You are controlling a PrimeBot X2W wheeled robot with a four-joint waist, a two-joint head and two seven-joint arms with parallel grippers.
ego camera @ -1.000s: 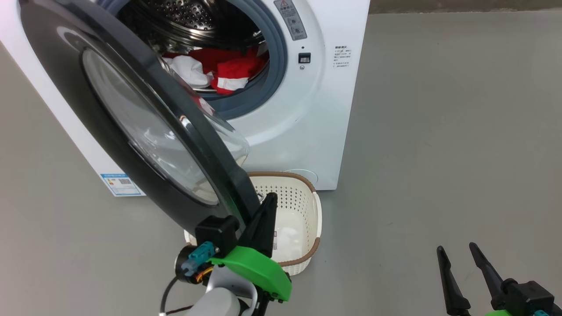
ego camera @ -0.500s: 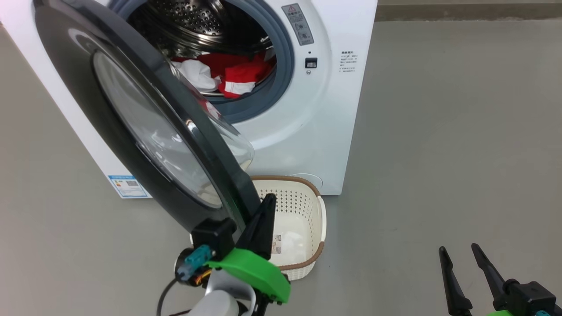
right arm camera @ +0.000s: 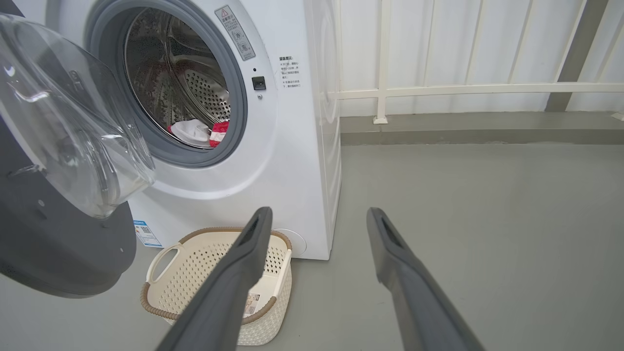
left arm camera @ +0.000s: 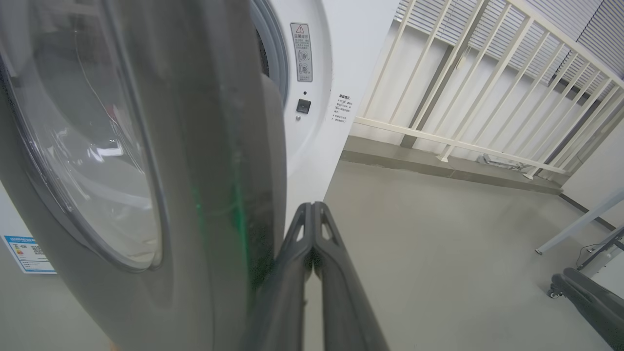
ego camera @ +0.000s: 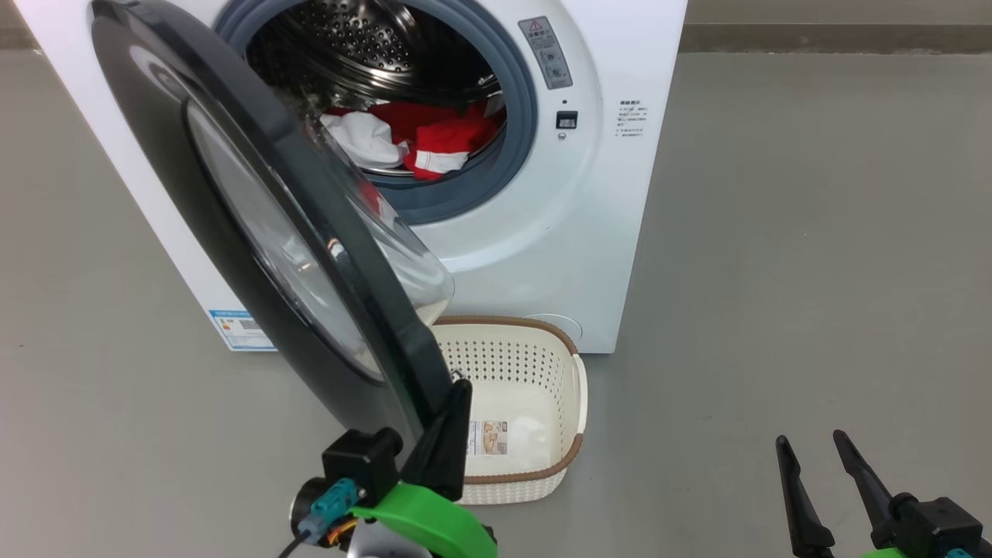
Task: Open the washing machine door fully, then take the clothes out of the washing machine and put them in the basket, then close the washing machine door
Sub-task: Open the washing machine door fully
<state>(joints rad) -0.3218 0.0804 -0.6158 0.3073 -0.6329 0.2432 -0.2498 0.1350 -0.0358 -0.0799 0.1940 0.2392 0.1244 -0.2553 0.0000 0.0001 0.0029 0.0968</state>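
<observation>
**While swinging the half-open washing machine door (ego camera: 263, 248) wider, beware slips**

Left gripper (ego camera: 461, 395) pinched shut, empty, leaning on its lower edge; may skid off. Right gripper (ego camera: 810, 439) spread, empty. Clothes (ego camera: 446, 143) inside the drum (ego camera: 364, 39); basket (ego camera: 511, 360) on the floor (ego camera: 775, 232) below.

Grey floor (right arm camera: 487, 219), cream railing (right arm camera: 477, 89) behind.

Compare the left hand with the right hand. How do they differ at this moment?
The left hand is shut, fingers together; the right hand is open. The left hand is right beside the door edge; the right hand hangs over the floor, apart from the washer. Both have two long dark fingers and hold nothing.
</observation>
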